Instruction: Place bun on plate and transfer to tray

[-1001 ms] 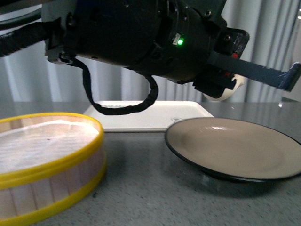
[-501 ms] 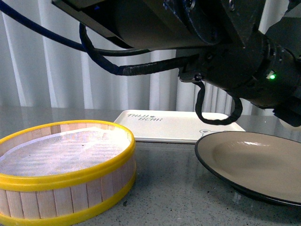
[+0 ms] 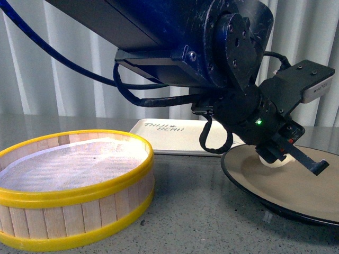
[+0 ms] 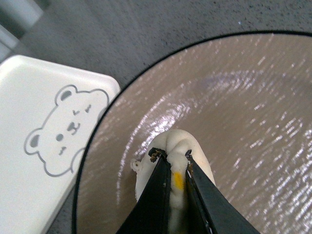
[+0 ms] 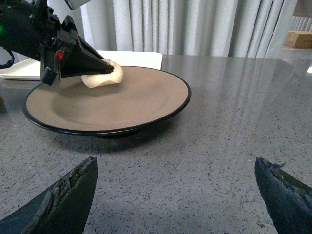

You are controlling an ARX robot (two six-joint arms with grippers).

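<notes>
The left arm has swung down since half a second ago, bringing the left gripper (image 4: 171, 158) low over the wide grey-brown plate with a black rim (image 5: 146, 105). Its narrow black jaws pinch the small white pleated bun (image 4: 178, 144). The bun appears to touch the plate's far-left face, near the rim beside the cream-white rectangular bear tray (image 4: 29, 87). The rest of the plate lies bare. The yellow-rimmed wooden steamer basket (image 3: 74, 185) sits well to the left. The arm slants down from the upper left. The right gripper (image 5: 175, 195) is spread wide, apart from the plate.
</notes>
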